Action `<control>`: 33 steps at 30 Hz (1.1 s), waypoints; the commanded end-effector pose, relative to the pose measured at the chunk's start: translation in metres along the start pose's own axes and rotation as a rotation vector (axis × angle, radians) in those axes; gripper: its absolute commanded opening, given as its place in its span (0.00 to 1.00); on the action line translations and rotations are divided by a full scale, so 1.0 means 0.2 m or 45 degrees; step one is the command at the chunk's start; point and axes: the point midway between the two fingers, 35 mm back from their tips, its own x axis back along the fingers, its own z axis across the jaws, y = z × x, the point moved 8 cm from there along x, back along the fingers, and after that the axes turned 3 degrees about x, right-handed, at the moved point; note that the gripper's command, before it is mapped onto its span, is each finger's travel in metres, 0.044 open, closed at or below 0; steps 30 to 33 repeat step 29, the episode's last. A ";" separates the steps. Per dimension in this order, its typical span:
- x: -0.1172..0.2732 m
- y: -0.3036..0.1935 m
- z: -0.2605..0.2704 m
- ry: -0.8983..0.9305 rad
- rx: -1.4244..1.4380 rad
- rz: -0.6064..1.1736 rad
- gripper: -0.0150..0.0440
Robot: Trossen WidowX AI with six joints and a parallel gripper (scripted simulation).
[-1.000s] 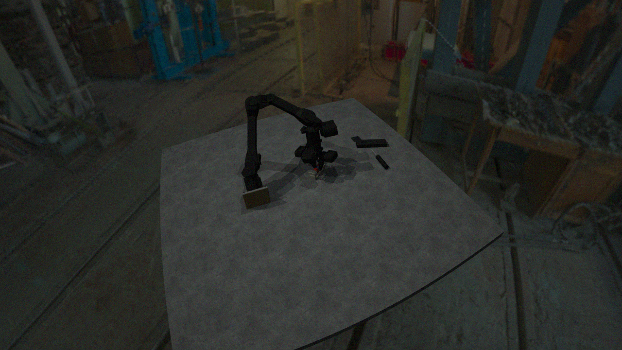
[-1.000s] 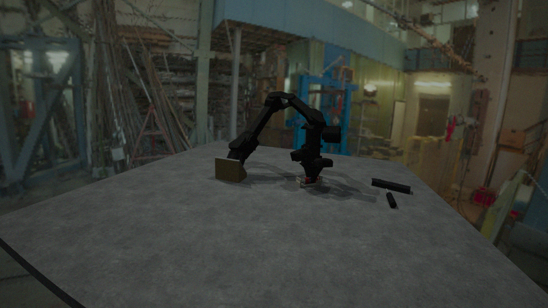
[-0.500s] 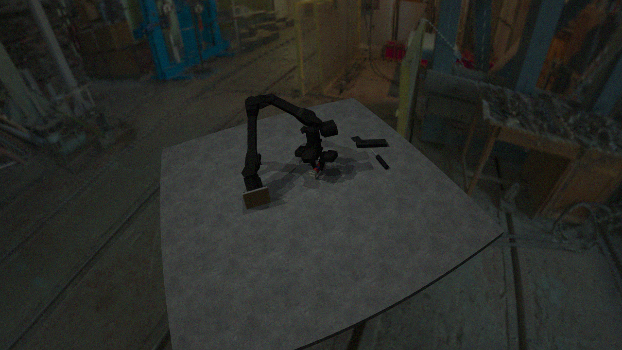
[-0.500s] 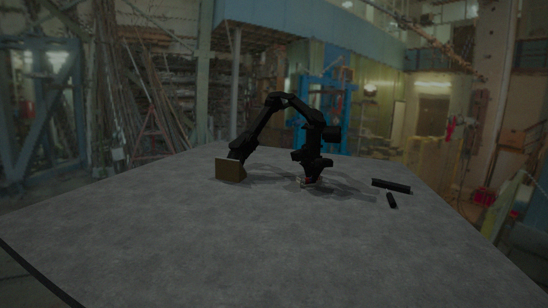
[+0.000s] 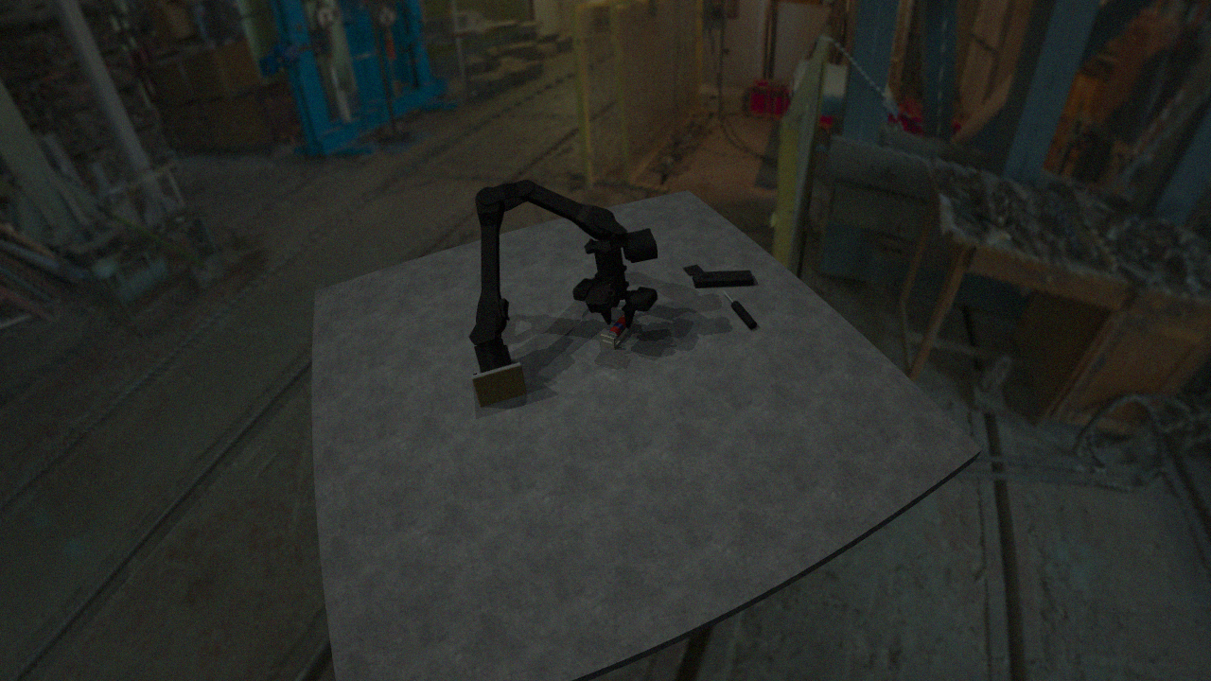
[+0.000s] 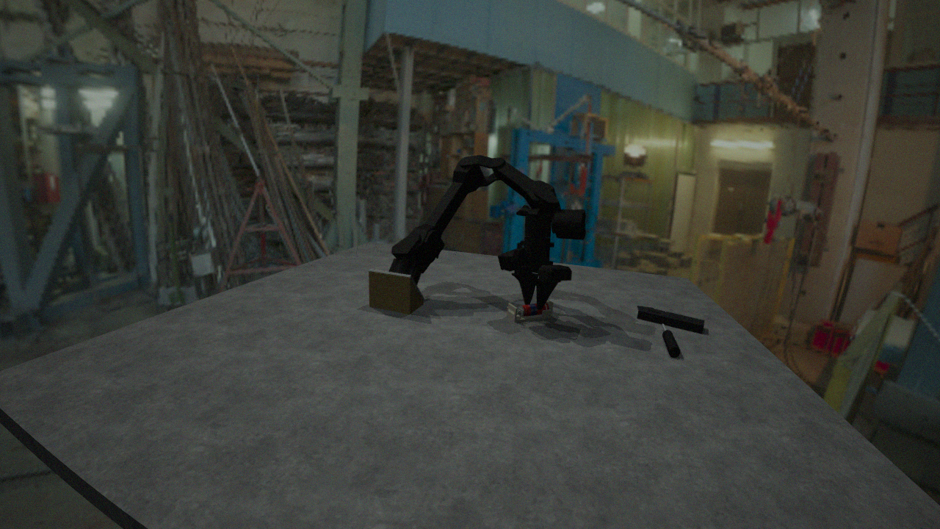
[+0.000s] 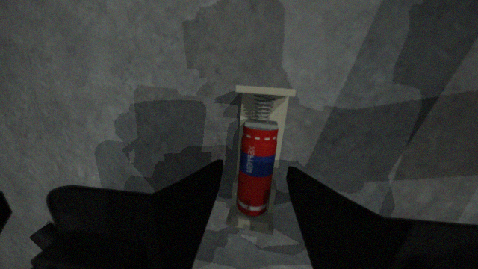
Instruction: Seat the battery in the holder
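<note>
A red battery point(image 5: 617, 328) point(image 6: 527, 310) point(image 7: 258, 143) with a blue band lies lengthwise in the cream holder point(image 7: 266, 90) point(image 6: 518, 316) point(image 5: 608, 340). In the wrist view its flat silver end faces the coil spring point(image 7: 264, 106), whose coils show between that end and the end wall. The battery leans slightly against the holder's line; its other end is by the near end wall. Whether that end is under the lip, I cannot tell. My gripper point(image 5: 619, 323) point(image 6: 534, 307) point(image 7: 255, 169) is open, with a fingertip on each side of the battery and a visible gap on both sides.
A long black block point(image 5: 724, 278) point(image 6: 670, 319) lies on the grey table point(image 5: 592, 508) point(image 6: 328, 408), on the far side of the gripper from the arm's base point(image 5: 500, 386) point(image 6: 391, 292). A screwdriver point(image 5: 743, 314) point(image 6: 670, 344) with a black handle lies beside the block.
</note>
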 end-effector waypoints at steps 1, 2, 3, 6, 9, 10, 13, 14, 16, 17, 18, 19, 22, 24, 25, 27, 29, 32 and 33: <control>0.07 0.00 0.02 0.008 0.009 0.002 0.79; 0.10 0.00 0.02 0.009 0.012 0.001 0.84; 0.14 0.00 0.03 0.011 0.016 0.001 0.88; 0.23 0.00 0.04 0.013 0.023 0.000 1.00; 0.32 0.01 0.05 0.009 0.013 -0.003 1.00; 0.34 0.01 0.05 0.008 0.011 -0.003 1.00; 0.36 0.01 0.06 0.007 0.009 -0.004 1.00; 0.36 0.01 0.06 0.007 0.009 -0.004 1.00; 0.36 0.01 0.06 0.007 0.009 -0.004 1.00; 0.36 0.01 0.06 0.007 0.009 -0.004 1.00; 0.36 0.01 0.06 0.007 0.009 -0.004 1.00; 0.36 0.01 0.06 0.007 0.009 -0.004 1.00; 0.36 0.01 0.06 0.007 0.009 -0.004 1.00; 0.36 0.01 0.06 0.007 0.009 -0.004 1.00; 0.36 0.01 0.06 0.007 0.009 -0.004 1.00; 0.36 0.01 0.06 0.007 0.009 -0.004 1.00; 0.36 0.01 0.06 0.007 0.009 -0.004 1.00; 0.36 0.01 0.06 0.007 0.009 -0.004 1.00; 0.36 0.01 0.06 0.007 0.009 -0.004 1.00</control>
